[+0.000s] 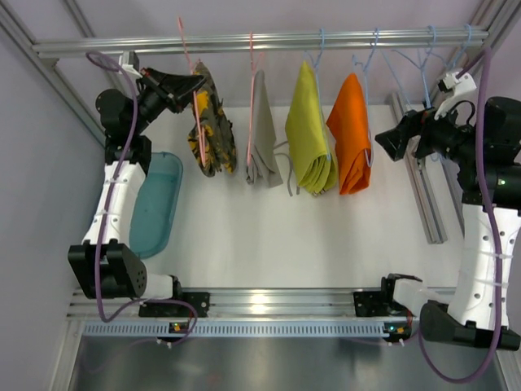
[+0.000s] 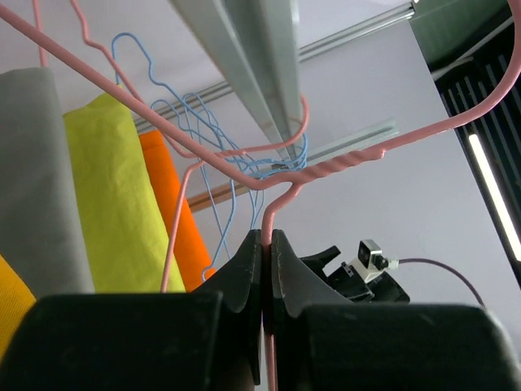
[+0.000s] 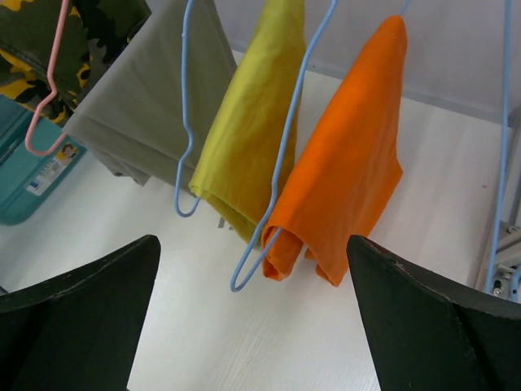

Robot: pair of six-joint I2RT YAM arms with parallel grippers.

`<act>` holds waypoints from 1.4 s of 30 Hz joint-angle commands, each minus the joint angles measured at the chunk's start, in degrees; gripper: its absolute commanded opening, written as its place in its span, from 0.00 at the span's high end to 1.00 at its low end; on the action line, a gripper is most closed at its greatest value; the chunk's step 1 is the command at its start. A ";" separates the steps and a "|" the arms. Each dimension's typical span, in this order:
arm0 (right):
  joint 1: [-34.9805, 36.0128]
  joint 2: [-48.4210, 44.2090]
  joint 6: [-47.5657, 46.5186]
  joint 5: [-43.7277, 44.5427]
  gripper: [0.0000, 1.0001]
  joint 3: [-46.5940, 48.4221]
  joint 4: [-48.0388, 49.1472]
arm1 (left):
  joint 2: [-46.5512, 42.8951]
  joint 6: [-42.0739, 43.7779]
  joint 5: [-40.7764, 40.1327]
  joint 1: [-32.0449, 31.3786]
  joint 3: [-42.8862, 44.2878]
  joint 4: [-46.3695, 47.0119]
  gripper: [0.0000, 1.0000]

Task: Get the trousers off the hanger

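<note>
**White surface [image 1: 269,236], full rail [image 1: 260,41]: a slip or a snag is the worry**

The surface lies under the metal rail, and 4 folded cloths hang from the rail in a row. The camouflage trousers [image 1: 213,122] hang at the left end on a pink hanger [image 2: 342,159]. The grey trousers [image 1: 262,138] hang just beside them on another pink one. Both pairs are on their hangers, so the job is not done yet.

The left hand [image 2: 266,236] is shut tight on the thin pink wire just below the hook. The right hand [image 1: 389,137] is wide open and holds nothing. It sits near the orange cloth [image 1: 352,134].

What could go wrong? The wire is thin and smooth, so it may twist or slide between the fingers when the arm lifts. The hook may catch on the rail if the lift is too low. The other hooks sit close by, so a sideways pull may drag the grey pair's hanger along too. If the hanger tips, the camouflage trousers may slide off and land on the surface, not in the blue tub [image 1: 159,204].
</note>
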 commanded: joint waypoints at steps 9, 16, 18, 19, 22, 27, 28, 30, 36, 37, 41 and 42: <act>4.37 7.67 19.14 -11.32 0.01 4.02 11.63 | -17.26 9.82 -4.53 -1.91 -13.73 14.20 1.00; 17.81 16.71 26.46 -14.66 0.01 8.93 19.64 | -21.58 13.07 -4.53 -4.63 -17.97 14.11 1.00; 23.15 18.82 28.21 -14.84 0.01 11.65 20.95 | -22.63 13.69 -4.79 -4.72 -18.23 14.20 1.00; 25.02 20.84 29.09 -14.92 0.01 12.54 21.66 | -23.07 13.95 -4.79 -4.81 -18.32 14.11 1.00; 32.14 24.27 33.57 -14.93 0.03 13.78 25.96 | -23.86 13.52 -5.14 -4.99 -18.59 14.20 1.00; 44.01 28.50 39.55 -11.16 0.12 13.78 32.99 | -24.74 13.51 -5.76 -5.07 -18.50 14.20 1.00; 45.33 29.72 40.43 -10.10 0.16 13.78 36.31 | -25.00 13.34 -5.93 -5.07 -18.32 14.20 1.00; 48.32 31.32 42.89 -7.99 0.19 14.47 39.14 | -25.01 12.81 -6.11 -5.07 -18.15 14.11 1.00; 54.56 38.08 45.62 -7.37 0.27 20.71 43.55 | -26.15 11.67 -6.99 -5.07 -17.79 14.11 1.00; 55.18 39.48 45.88 -7.28 0.29 21.15 43.90 | -26.32 11.32 -7.16 -5.07 -17.88 14.20 1.00; 58.34 42.82 49.04 -6.93 0.35 23.26 46.10 | -27.64 11.05 -7.78 -5.07 -18.15 14.20 1.00; 58.70 43.44 49.49 -6.93 0.36 23.70 46.80 | -27.99 11.14 -7.86 -5.07 -18.15 14.20 1.00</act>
